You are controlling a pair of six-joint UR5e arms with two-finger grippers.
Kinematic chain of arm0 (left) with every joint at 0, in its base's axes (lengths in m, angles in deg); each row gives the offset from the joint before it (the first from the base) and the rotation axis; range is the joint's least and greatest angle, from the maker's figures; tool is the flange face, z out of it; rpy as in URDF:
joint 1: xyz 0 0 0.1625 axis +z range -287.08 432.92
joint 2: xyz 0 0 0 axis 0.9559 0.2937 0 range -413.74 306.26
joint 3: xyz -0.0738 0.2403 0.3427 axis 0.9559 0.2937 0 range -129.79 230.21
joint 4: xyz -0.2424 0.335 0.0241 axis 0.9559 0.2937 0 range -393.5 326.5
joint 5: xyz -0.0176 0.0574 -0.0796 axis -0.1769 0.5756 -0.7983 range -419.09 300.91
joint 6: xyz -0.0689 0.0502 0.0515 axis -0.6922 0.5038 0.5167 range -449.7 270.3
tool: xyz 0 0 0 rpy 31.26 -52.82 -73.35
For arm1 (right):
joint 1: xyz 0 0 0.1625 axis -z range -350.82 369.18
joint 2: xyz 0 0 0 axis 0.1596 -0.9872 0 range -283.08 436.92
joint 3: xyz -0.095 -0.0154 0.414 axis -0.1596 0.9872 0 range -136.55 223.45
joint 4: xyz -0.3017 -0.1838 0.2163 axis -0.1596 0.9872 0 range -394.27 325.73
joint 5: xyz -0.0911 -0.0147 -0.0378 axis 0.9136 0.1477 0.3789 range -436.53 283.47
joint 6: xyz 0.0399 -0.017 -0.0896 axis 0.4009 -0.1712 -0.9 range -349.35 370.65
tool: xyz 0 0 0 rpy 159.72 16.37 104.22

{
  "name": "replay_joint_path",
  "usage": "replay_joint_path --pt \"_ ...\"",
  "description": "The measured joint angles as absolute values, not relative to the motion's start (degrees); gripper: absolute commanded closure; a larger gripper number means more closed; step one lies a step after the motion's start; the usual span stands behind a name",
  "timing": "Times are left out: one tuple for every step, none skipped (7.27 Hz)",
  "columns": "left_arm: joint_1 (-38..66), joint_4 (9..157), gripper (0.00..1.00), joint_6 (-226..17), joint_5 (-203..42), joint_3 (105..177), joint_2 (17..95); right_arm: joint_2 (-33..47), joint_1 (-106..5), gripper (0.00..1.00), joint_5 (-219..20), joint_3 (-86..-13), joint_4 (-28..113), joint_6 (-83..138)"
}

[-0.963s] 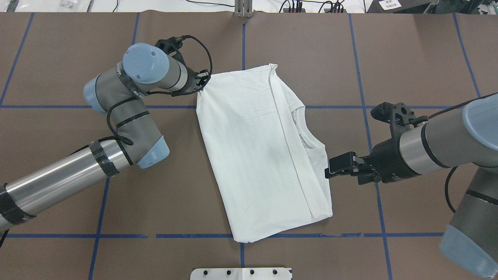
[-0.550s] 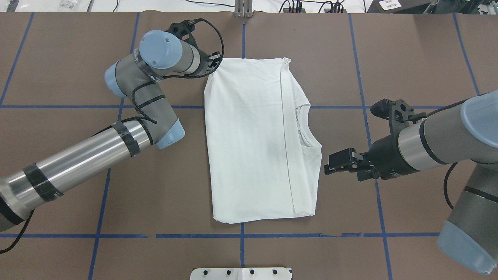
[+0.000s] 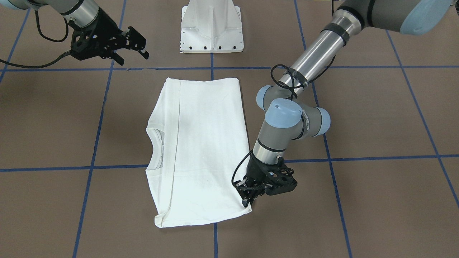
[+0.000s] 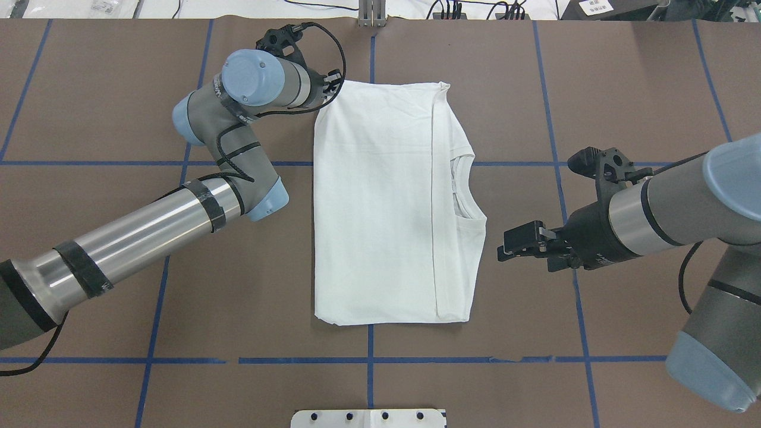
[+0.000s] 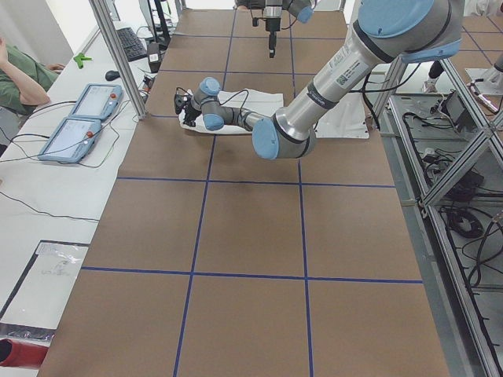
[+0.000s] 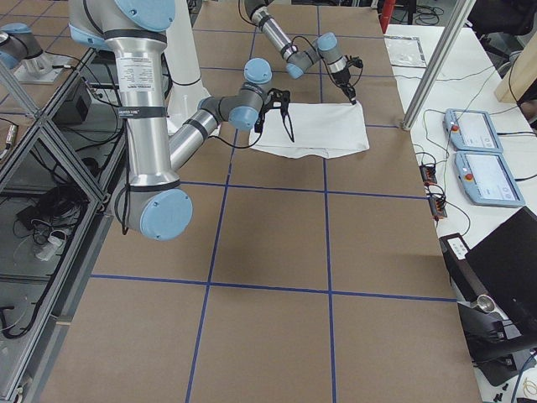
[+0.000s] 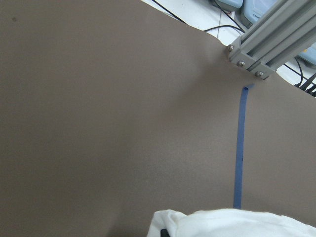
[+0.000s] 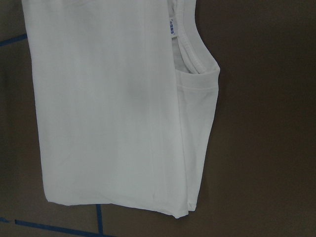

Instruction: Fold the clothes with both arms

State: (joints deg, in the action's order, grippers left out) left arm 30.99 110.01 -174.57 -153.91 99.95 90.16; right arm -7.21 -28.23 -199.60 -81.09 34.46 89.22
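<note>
Brown taped table (image 4: 89,89), shirt (image 4: 380,208) lies folded lengthwise mid-table, collar (image 8: 197,55) toward the robot's right. Left gripper (image 3: 247,202) looks clamped on the shirt's far corner; right gripper (image 4: 505,245) hangs fingers apart off the shirt's other side, touching nothing. I'd keep that corner low and taut, and square the edges before the next fold.

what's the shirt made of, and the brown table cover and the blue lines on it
The shirt: soft matte white knit, likely cotton; it lies limp with gentle creases. The table cover: matte brown sheet, probably paper or thin card; flat, no sheen. The blue lines: apparently tape, with breaks and ragged ends.
</note>
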Motion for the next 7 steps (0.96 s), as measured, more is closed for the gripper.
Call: replay_joint_path --pt "30.36 110.27 0.00 -173.88 -154.33 100.01 90.14 -6.33 -29.18 0.00 -199.27 -80.03 34.61 89.07" --pt "28.70 110.44 0.00 -173.33 -156.70 100.44 89.77 -4.61 -29.96 0.00 -198.48 -77.81 34.76 88.71" --pt "27.18 110.31 0.00 -172.09 -159.34 102.76 88.02 -1.64 -30.16 0.00 -196.98 -74.67 35.98 87.89" --pt "26.12 109.93 0.00 -170.37 -161.87 108.13 84.07 3.31 -29.75 0.00 -194.10 -71.05 40.27 85.83" --pt "25.40 109.33 0.00 -169.38 -164.27 114.61 79.36 9.03 -29.11 0.00 -189.96 -67.49 46.34 82.69" --pt "25.00 108.60 0.00 -168.97 -165.84 121.10 74.81 13.87 -28.73 0.00 -185.76 -63.58 50.86 79.80" --pt "24.84 107.35 0.00 -168.80 -167.26 127.98 70.06 17.66 -28.78 0.00 -182.29 -58.90 52.68 78.19"
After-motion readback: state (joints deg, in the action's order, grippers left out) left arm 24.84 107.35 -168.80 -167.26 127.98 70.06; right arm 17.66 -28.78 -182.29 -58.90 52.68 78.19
